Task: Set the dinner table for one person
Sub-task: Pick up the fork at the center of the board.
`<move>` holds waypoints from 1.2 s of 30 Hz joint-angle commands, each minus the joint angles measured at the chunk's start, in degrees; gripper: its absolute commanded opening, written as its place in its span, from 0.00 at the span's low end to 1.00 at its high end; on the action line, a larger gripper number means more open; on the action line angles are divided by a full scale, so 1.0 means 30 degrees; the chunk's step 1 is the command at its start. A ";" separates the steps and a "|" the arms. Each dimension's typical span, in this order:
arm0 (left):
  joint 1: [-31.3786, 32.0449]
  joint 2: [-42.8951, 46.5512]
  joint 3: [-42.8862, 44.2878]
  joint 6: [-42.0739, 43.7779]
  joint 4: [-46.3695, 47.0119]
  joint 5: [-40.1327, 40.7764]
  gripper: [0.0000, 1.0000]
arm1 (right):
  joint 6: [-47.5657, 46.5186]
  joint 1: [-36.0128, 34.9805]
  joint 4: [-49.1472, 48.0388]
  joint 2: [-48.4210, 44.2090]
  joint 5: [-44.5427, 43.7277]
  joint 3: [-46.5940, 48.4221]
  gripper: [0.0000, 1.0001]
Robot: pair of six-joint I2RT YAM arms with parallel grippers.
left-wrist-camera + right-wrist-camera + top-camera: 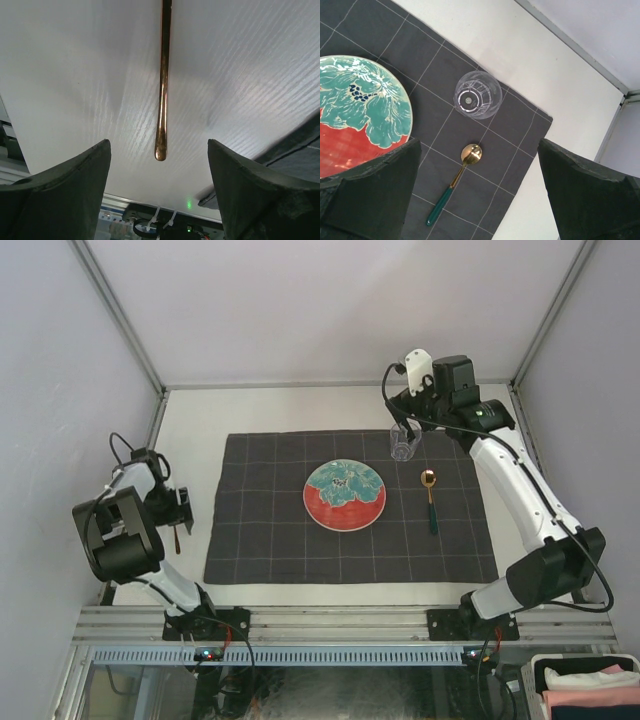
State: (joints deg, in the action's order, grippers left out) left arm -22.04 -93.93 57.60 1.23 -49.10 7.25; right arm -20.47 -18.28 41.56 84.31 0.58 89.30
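Observation:
On the off-white dinner table (300,410) lies a dark grey checked cloth (260,540). A red and teal plate (344,496) sits at its middle, a clear glass (404,443) at its far right, and a gold spoon with a green handle (430,500) to the right of the plate. Left of the cloth, a thin copper-coloured utensil (177,537) rests on the bare table. My left gripper (157,145) is open low over it, the handle's end (160,152) between the fingertips, untouched. My right gripper (479,145) hangs open high above the spoon (471,154) and glass (477,94).
Grey metal rails (350,625) run along the near edge, and slanted frame posts stand at the back corners. A bin of folded cloths (590,685) sits off the table at the bottom right. The cloth's corner (300,145) shows just right of my left gripper.

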 commanded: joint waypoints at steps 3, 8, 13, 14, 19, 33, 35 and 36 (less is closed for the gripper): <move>-0.0275 -0.0614 0.0838 0.0818 0.1033 -0.0117 0.79 | -0.0442 -0.0250 0.0106 0.0166 -0.0576 0.1051 1.00; -0.0361 -0.1259 0.0632 0.1058 0.1462 -0.0263 0.71 | -0.0540 -0.0517 0.0150 0.0297 -0.0604 0.1106 1.00; -0.0508 -0.1905 0.0744 0.1272 0.1785 -0.0518 0.59 | -0.0596 -0.0767 0.0176 0.0325 -0.0752 0.1207 1.00; -0.0539 -0.1919 0.0797 0.1275 0.1866 -0.0636 0.58 | -0.0616 -0.0787 0.0201 0.0341 -0.0735 0.1202 1.00; -0.0572 -0.2235 0.1373 0.1383 0.1964 -0.0965 0.48 | -0.0663 -0.0978 0.0337 0.0237 -0.0695 0.1121 1.00; -0.0853 -0.3476 0.3216 0.2363 0.1630 -0.1118 0.32 | -0.0910 -0.1328 0.0209 -0.0240 -0.0976 0.0479 1.00; -0.0976 -0.3487 0.3211 0.2409 0.1658 -0.1585 0.21 | -0.0925 -0.1389 0.0209 -0.0272 -0.1010 0.0454 1.00; -0.1002 -0.3486 0.3211 0.2402 0.1660 -0.1744 0.17 | -0.0961 -0.1407 0.0205 -0.0272 -0.1035 0.0467 1.00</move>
State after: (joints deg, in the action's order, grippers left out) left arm -23.68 -103.57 65.58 6.96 -48.07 3.05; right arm -22.39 -21.85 43.53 85.52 -1.50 90.48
